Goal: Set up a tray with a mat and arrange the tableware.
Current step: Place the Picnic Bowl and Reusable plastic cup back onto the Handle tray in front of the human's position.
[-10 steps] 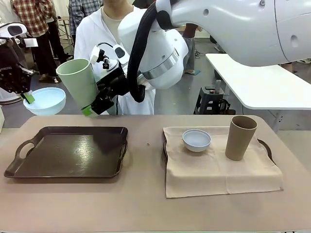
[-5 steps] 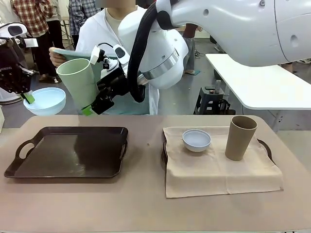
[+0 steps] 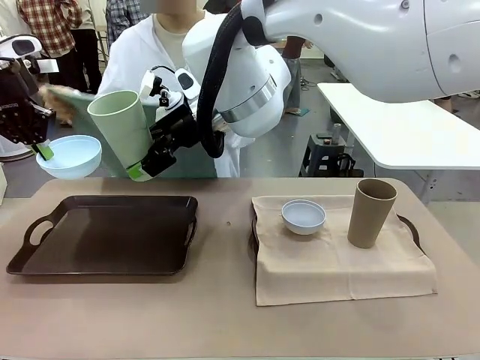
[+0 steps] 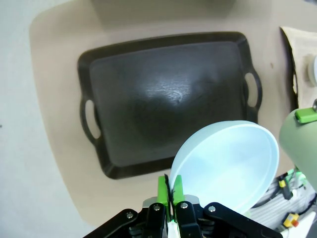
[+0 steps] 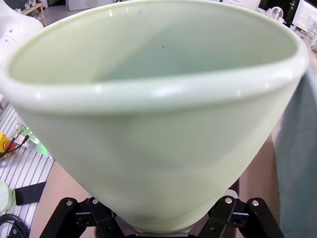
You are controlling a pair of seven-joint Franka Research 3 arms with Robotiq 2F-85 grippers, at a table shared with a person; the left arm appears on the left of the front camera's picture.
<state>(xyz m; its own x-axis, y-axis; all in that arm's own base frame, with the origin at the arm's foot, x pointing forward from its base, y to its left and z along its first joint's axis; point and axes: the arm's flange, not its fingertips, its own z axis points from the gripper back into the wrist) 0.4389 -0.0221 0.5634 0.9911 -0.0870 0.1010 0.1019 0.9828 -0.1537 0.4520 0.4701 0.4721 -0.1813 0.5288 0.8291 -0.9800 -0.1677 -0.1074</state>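
Note:
My left gripper (image 3: pixel 43 148) is shut on the rim of the light blue bowl (image 3: pixel 69 155) and holds it in the air above the table's far left; its green pads (image 4: pixel 171 191) pinch the bowl (image 4: pixel 228 166) over the dark tray (image 4: pixel 168 104). Reaching across to the left, my right gripper (image 3: pixel 137 171) holds the foot of the pale green tumbler (image 3: pixel 120 131), which tilts above the tray's (image 3: pixel 105 234) far edge. The tumbler (image 5: pixel 158 114) looms large in the right wrist view. On the beige mat (image 3: pixel 337 262) stand the white bowl (image 3: pixel 304 216) and the tan tumbler (image 3: pixel 370 212).
The beige mat covers a second dark tray, whose handle (image 3: pixel 409 223) pokes out at the right. A person in a white coat at the far side holds a teal cloth (image 3: pixel 187 161) behind my right gripper. A white side table (image 3: pixel 405 127) stands at the back right.
The person has brought a teal cloth up and spread it lower behind the green tumbler. Both arms hold still with their loads.

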